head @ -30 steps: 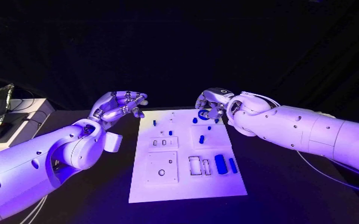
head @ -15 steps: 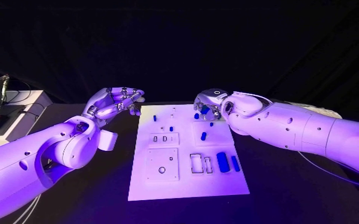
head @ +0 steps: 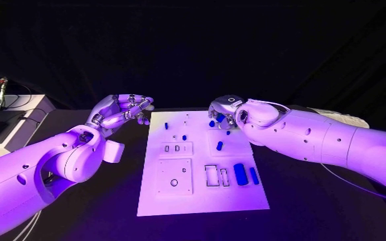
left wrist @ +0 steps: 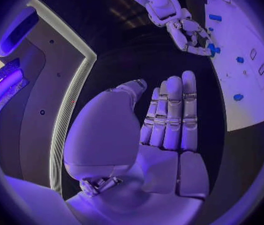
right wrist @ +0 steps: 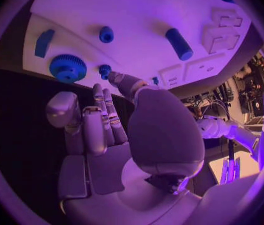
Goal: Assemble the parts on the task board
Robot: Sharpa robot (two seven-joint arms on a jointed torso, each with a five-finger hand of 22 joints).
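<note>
The white task board (head: pixel 201 196) lies in the middle of the black table, with several blue parts on it. A blue gear (head: pixel 218 119) sits at the board's far edge. My right hand (head: pixel 224 110) hovers over that gear with fingers apart and nothing between them. In the right wrist view the gear (right wrist: pixel 67 67), a blue cylinder (right wrist: pixel 178 43) and a small peg (right wrist: pixel 106 33) lie beyond my right hand (right wrist: pixel 107 130). My left hand (head: pixel 120 112) is raised beside the board's far left corner and holds nothing. In its wrist view the left hand (left wrist: pixel 169 120) shows straight fingers.
Near the board's front right lie a thick blue bar (head: pixel 239 174) and a thinner one (head: pixel 251 175); a blue peg (head: pixel 218 145) lies mid-board. A pale box (head: pixel 16 119) stands at the table's left edge. A cable (head: pixel 346 182) runs along the right.
The whole picture has shifted slightly. My right hand has edged closer over the blue gear. My left hand has hardly moved.
</note>
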